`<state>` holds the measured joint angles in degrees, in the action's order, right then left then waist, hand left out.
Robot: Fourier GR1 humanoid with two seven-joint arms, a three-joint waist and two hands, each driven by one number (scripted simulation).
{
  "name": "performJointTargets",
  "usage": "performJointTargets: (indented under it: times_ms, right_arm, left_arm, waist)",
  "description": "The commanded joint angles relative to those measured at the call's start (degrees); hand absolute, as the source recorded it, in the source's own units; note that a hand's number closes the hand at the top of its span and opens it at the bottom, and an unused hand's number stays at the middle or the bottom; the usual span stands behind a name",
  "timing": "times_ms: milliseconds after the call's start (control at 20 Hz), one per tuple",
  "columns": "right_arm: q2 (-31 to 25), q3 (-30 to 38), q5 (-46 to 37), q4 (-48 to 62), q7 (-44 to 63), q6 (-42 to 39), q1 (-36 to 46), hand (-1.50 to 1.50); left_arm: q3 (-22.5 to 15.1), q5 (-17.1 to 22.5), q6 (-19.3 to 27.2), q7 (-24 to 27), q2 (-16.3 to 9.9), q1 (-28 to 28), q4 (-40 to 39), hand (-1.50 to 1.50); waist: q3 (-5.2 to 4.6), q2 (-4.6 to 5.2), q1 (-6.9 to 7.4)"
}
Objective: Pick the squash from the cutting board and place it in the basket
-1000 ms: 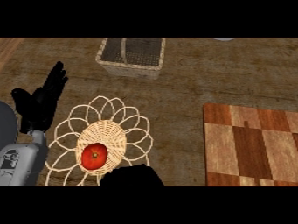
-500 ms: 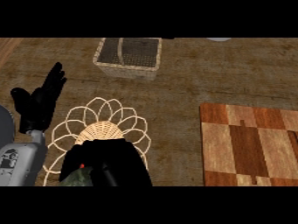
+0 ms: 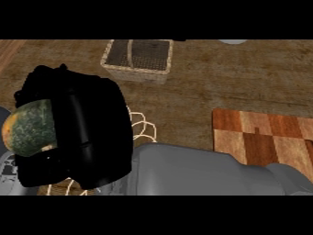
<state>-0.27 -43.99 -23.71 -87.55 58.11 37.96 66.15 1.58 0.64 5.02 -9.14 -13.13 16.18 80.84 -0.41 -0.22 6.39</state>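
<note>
Our right hand [image 3: 84,133] is curled round the green-and-orange squash [image 3: 29,128], raised above the bench [image 3: 240,82]. The wicker basket [image 3: 137,57] stands well apart beyond it. The cutting board [image 3: 267,133] lies at right.

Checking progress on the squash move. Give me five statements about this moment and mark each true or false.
1. The right hand is curled round the squash. True.
2. The squash lies on the cutting board. False: it is held up at the view's left, away from the board.
3. The rectangular basket holds the squash. False: nothing shows inside it.
4. The squash is green with an orange patch. True.
5. The rectangular basket stands on the cutting board. False: it stands on the counter, apart from the board.
</note>
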Motion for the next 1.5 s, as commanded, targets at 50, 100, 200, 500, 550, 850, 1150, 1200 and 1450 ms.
performJointTargets:
  times_ms: [50, 100, 200, 500, 550, 850, 1150, 1200, 1450]
  right_arm:
    - [0.26, 4.28, 2.85, 13.13, 5.99, 5.02, 13.88, 1.5]
    - [0.26, 5.67, 4.63, 14.29, 7.24, 3.62, 17.78, 1.5]
    - [0.26, 5.9, 5.0, 20.16, 7.99, 3.14, 21.84, 1.5]
    - [0.26, 4.74, 12.85, 34.37, 3.24, 1.49, 30.37, 1.5]
    - [0.26, 5.67, 14.24, 36.65, 1.92, 0.69, 30.79, 1.5]
    - [0.27, 4.19, 20.78, 45.14, -0.26, -0.86, 34.17, 1.5]
    - [0.27, 1.54, 23.71, 52.06, -6.82, -0.09, 31.57, 1.5]
    - [0.27, 2.36, 25.4, 51.73, -7.84, -2.46, 32.08, 1.5]
    - [0.27, 4.38, 28.69, 55.78, -14.31, -2.55, 30.48, 1.5]
  left_arm:
    - [-0.28, -0.54, -0.13, 0.85, -0.16, -0.53, 0.3, 0.0]
    - [0.12, -0.14, 0.11, -0.14, 0.03, 1.45, -0.1, 0.0]
    - [0.24, -0.26, -0.44, -0.41, -0.67, 1.88, -0.92, 0.0]
    - [-0.73, -1.15, 1.02, -1.11, 0.94, 2.08, -0.13, 0.0]
    - [-0.19, -0.38, -0.13, 0.5, 0.32, 1.1, 0.1, 0.0]
    - [0.44, 0.03, -0.69, 2.02, 0.35, 1.13, -1.57, 0.0]
    - [0.26, -0.46, -0.54, 1.2, 0.26, 2.26, -1.4, 0.0]
    - [-0.59, -1.97, 1.74, 0.85, 1.64, 1.66, -0.46, 0.0]
    - [0.83, -0.14, 0.05, 0.54, 0.54, 1.0, 0.36, 0.0]
  waist:
    - [-0.02, 0.5, 0.51]
    - [-0.03, 0.44, 0.12]
    - [-0.15, 0.6, 0.62]
    - [-0.05, 1.26, 0.94]
    - [-0.06, 1.4, 0.97]
    - [-0.07, 1.7, 0.89]
    - [-0.04, 2.24, 1.07]
    - [0.1, 1.69, -0.19]
    - [0.18, 1.63, -0.63]
